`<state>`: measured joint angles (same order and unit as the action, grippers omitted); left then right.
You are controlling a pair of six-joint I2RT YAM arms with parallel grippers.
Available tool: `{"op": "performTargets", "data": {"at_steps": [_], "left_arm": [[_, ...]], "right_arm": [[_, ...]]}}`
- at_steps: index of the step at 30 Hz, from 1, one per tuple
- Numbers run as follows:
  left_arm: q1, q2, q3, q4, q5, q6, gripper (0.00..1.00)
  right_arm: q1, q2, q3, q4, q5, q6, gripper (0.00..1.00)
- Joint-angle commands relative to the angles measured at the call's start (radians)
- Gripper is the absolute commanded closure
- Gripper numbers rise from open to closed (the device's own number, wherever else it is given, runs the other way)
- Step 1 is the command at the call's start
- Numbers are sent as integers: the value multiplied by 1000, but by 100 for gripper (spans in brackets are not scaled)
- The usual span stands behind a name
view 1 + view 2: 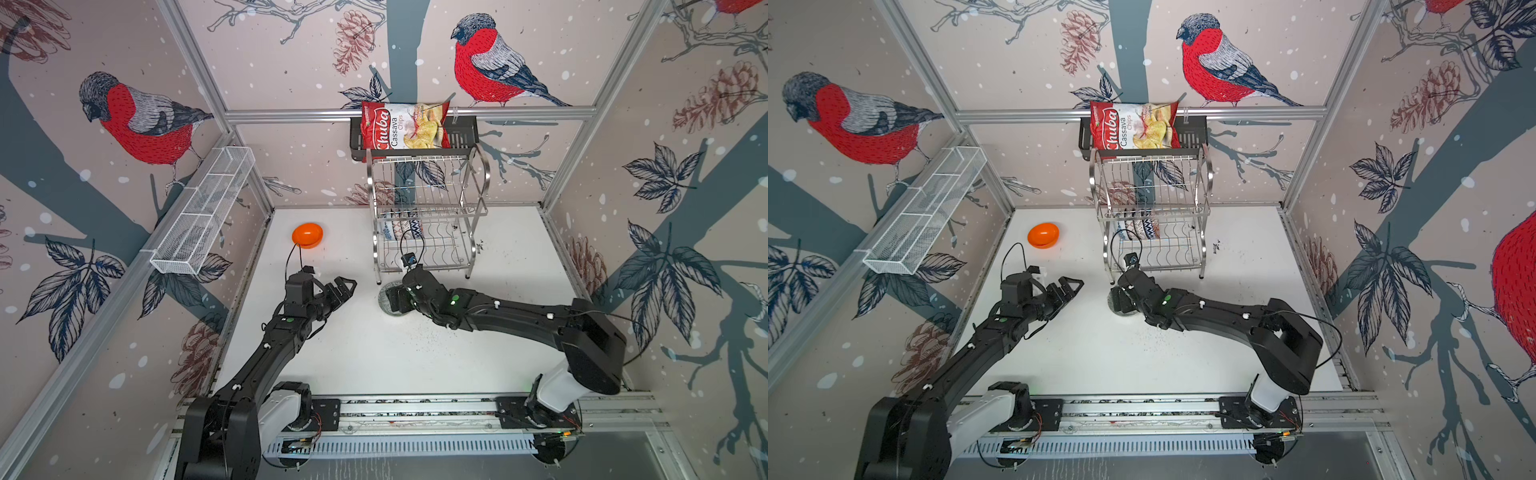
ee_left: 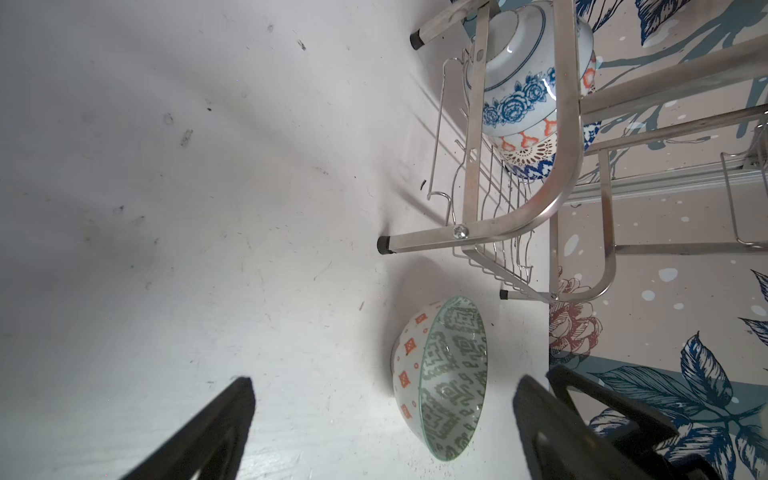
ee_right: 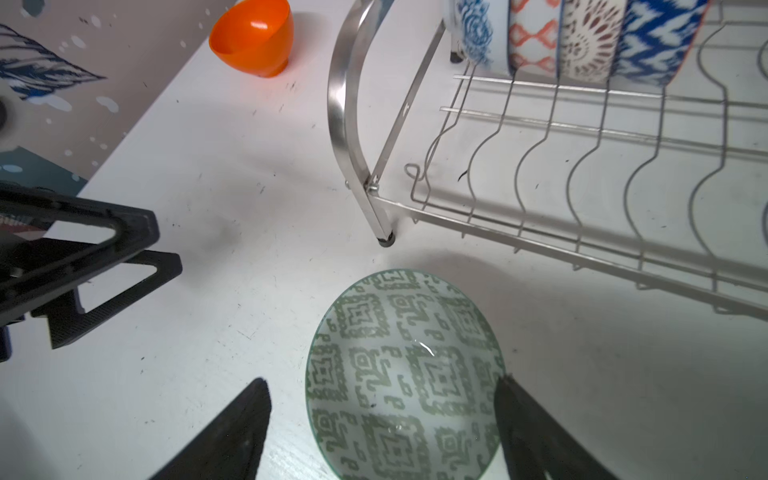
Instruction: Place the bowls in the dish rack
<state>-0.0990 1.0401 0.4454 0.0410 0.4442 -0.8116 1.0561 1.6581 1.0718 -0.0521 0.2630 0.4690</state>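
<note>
A grey-green patterned bowl (image 3: 399, 374) stands upright on the white table just in front of the dish rack's (image 1: 428, 216) front left leg. My right gripper (image 3: 382, 379) hangs over it, open. One finger is at the bowl's rim and the other is out over the table. Left of this bowl (image 2: 449, 378) my left gripper (image 2: 384, 379) hovers open and holds nothing. The glossy orange bowl (image 1: 307, 235) sits alone at the back left of the table. Several patterned bowls (image 3: 534, 37) stand on edge in the rack's lower tier.
A long white mesh basket (image 1: 203, 212) hangs on the left wall. Above the rack is a black shelf (image 1: 461, 135) with a chips bag (image 1: 405, 126). Patterned walls close in the table on three sides. The arms' base rail (image 1: 415, 409) runs along the front.
</note>
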Motion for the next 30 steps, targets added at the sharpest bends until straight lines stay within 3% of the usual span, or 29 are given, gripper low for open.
{"op": "performTargets", "data": {"at_steps": [1,9,18,24,30], "left_arm": [[5,4,-16,60,18,28,3],[23,8,-35,61,2,66,3],[44,25,-17,46,3,67,3],[50,54,-4,30,32,78,3],[50,73,6,53,85,91,3]], "right_arm": [[22,63,51,-57,-38,-17,18],[59,228,186,-145,-55,-41,28],[58,378,314,-238,-27,-48,55],[59,368,304,-231,-21,-52,76],[46,260,220,-164,-67,-50,97]]}}
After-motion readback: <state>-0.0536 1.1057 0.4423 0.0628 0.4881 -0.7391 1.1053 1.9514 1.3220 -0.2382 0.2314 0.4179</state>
